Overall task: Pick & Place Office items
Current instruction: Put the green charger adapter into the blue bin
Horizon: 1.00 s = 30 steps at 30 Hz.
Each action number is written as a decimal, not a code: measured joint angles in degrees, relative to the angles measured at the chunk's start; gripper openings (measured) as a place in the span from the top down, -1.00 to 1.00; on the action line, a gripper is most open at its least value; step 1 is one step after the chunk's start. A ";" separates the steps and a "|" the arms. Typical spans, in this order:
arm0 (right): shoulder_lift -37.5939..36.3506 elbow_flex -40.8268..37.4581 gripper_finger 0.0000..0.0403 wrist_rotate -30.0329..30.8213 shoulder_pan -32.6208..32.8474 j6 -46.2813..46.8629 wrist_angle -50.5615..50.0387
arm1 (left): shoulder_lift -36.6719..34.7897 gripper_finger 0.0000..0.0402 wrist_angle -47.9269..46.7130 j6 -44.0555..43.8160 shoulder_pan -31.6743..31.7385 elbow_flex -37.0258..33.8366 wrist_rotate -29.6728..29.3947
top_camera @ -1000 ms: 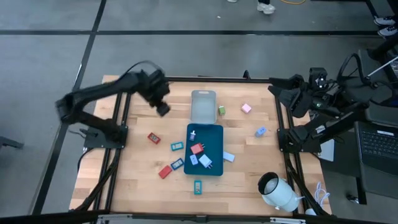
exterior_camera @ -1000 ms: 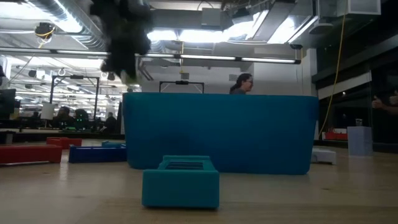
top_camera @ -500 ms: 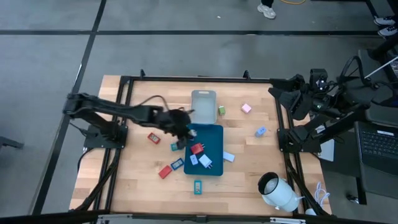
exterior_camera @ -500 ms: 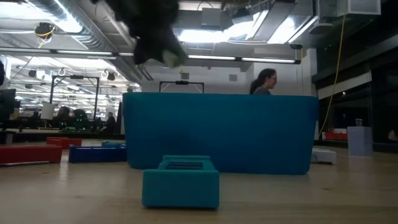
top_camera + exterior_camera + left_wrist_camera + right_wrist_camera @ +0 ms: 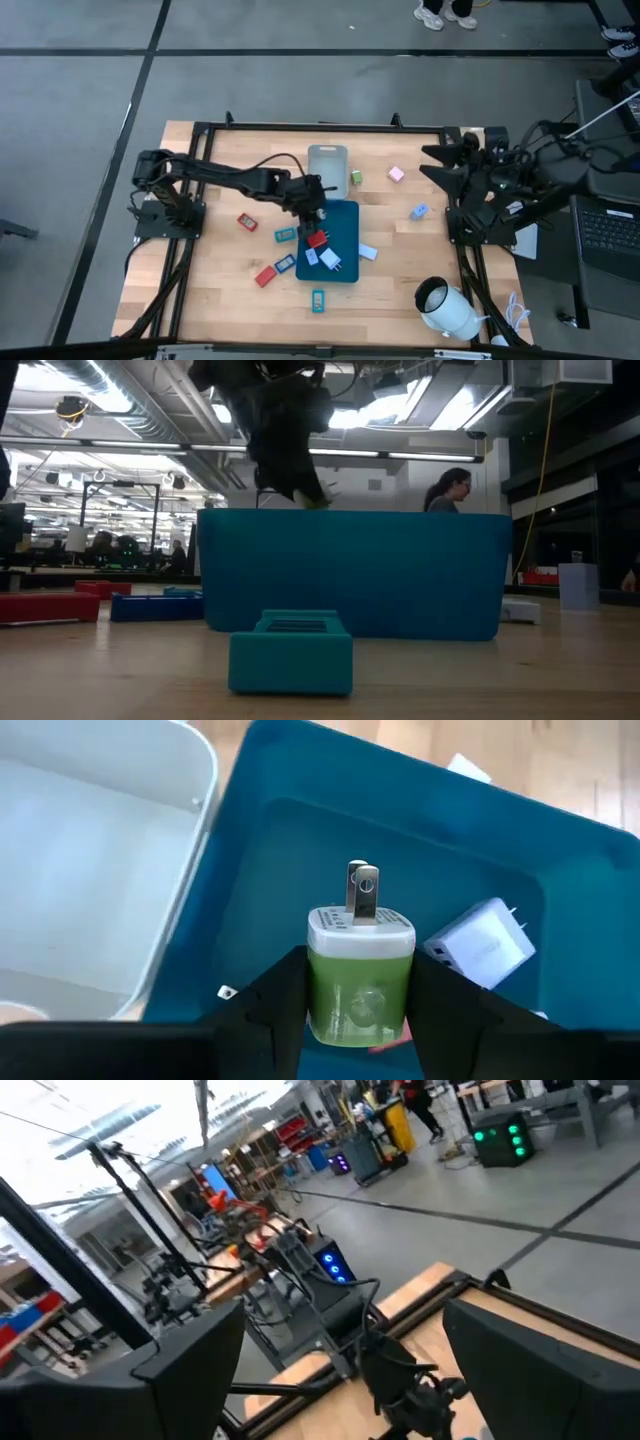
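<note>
A green wall-plug adapter (image 5: pixel 360 982) with a white face and two metal prongs sits clamped between the fingers of the left gripper (image 5: pixel 360 1010), held over the dark-teal tray (image 5: pixel 300 860) near the tray's far end. The left wrist view shows this grip plainly; from above the adapter is hidden under the left gripper (image 5: pixel 312 195), and in the low view only a pale green tip shows just above the teal tray wall (image 5: pixel 350 575).

Inside the tray lie a white plug adapter (image 5: pixel 480 942), and — seen only from above — a red item (image 5: pixel 317 238) and a light-blue one (image 5: pixel 311 257). The small grey tray (image 5: pixel 327 170) butts against the teal tray's far end and holds nothing visible.

Open wood surrounds the trays. To the left lie a red piece (image 5: pixel 247 222), a teal piece (image 5: pixel 285 235), a blue piece (image 5: pixel 284 264) and another red piece (image 5: pixel 265 276); a teal block (image 5: pixel 318 299) sits near the front edge and fills the low view's foreground (image 5: pixel 290 652). To the right are a green cube (image 5: pixel 356 177), a pink cube (image 5: pixel 396 174), a light-blue plug (image 5: pixel 419 211) and a pale flat piece (image 5: pixel 368 252). A white cylinder (image 5: pixel 447 309) lies at the front right corner.

The right gripper (image 5: pixel 440 160) waits at the table's right edge, fingers spread wide apart.
</note>
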 joint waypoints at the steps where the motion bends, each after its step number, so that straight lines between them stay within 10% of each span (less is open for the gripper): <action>1: 0.21 0.00 -0.73 0.40 0.20 0.46 -0.57 | 0.36 0.31 0.06 0.02 0.20 0.00 -0.31; 20: 0.40 0.00 -0.73 2.68 2.70 8.22 -10.18 | 0.51 0.01 3.93 2.19 1.78 0.02 0.66; 30: 0.40 0.00 -0.73 0.95 2.68 31.04 -30.72 | -4.73 -0.21 1.61 0.86 1.78 0.00 -4.52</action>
